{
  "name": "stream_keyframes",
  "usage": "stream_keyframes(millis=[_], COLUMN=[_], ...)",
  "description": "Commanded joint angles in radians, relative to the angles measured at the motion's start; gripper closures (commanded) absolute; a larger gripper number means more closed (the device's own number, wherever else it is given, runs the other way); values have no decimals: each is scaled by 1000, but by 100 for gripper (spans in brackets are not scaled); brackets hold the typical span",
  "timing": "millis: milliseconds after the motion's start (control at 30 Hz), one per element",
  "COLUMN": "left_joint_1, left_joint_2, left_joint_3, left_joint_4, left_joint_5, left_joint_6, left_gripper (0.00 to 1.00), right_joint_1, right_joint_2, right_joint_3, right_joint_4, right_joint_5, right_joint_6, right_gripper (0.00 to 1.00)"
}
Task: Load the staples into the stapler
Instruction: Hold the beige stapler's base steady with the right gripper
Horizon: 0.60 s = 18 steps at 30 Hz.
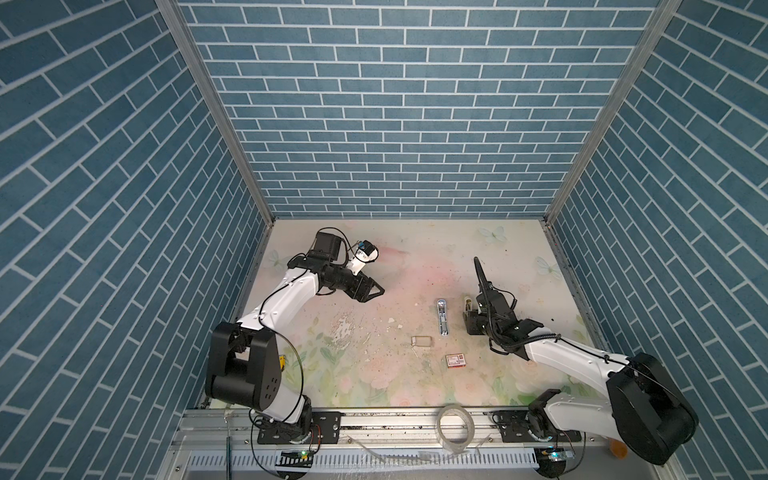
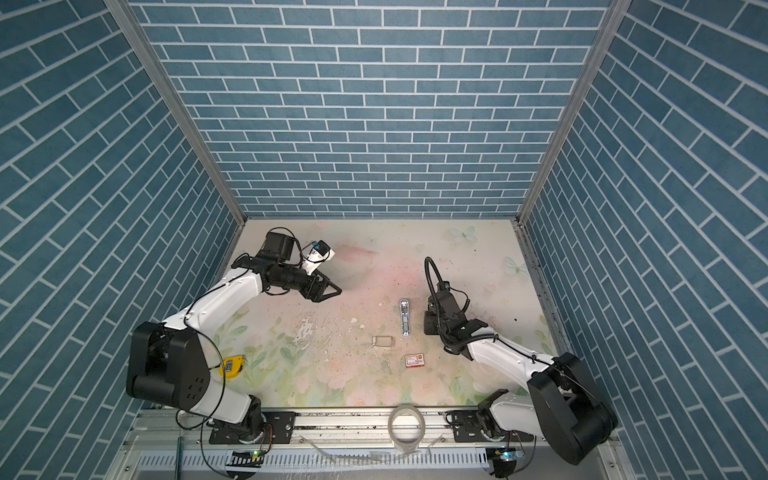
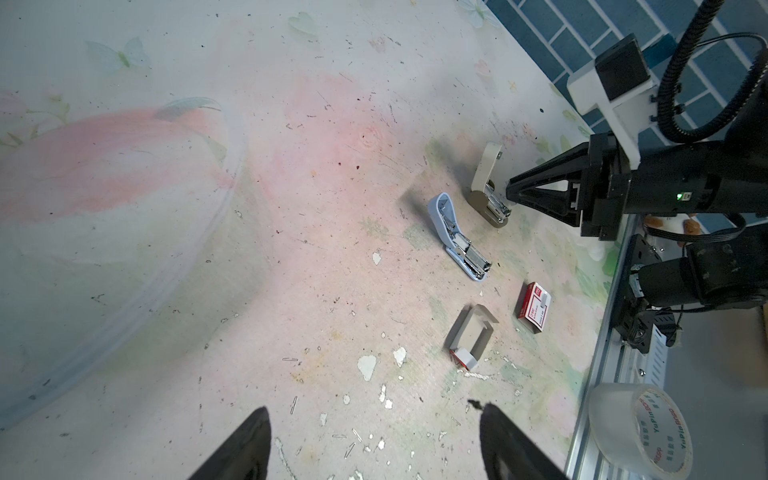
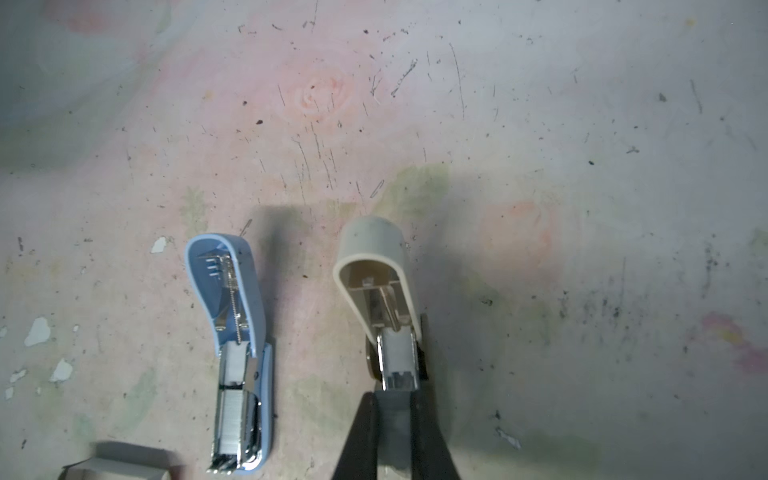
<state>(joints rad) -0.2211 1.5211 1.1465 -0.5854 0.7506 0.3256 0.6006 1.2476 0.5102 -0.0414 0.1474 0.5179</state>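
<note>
Box [image 3: 534, 306], sleeve [image 3: 471, 336], blue stapler [image 3: 457, 239] near beige stapler [image 3: 484, 178].

**Robot test cell in a lab**

This is a boxed-in bench, not a room. Behind an aluminium rail [image 1: 374, 422] lies a scuffed, flower-printed tabletop [image 1: 415, 257]. It is closed on three sides by panels of blue brick-pattern wallpaper [image 1: 395, 104] joined by metal corner profiles [image 1: 211, 95]. The left arm [image 1: 286, 299] and right arm [image 1: 573, 357] are bolted to the rail. A slotted cable duct [image 1: 374, 461] runs just in front of the rail, and a roll of clear tape [image 1: 455, 428] rests on it.

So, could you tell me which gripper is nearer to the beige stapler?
Right. The right gripper, shut on the staples, is at the beige stapler's open magazine; the left gripper hovers far off, open.
</note>
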Motion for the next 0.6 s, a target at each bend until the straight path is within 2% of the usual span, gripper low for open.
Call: stream_keyframes(millis=[0,567], left_joint_1=[0,0], left_joint_2=[12,14], left_joint_3=[-13,-13], left_joint_4=[9,3], left_joint_5=[13,10], left_joint_6=[4,13], left_gripper=[20,20], right_joint_1=[-6,-7], right_joint_2=[13,27], right_joint_3=[-17,-38], right_joint_4=[50,94], right_joint_5=[16,1], right_joint_6=[-40,-65], right_gripper=[89,89])
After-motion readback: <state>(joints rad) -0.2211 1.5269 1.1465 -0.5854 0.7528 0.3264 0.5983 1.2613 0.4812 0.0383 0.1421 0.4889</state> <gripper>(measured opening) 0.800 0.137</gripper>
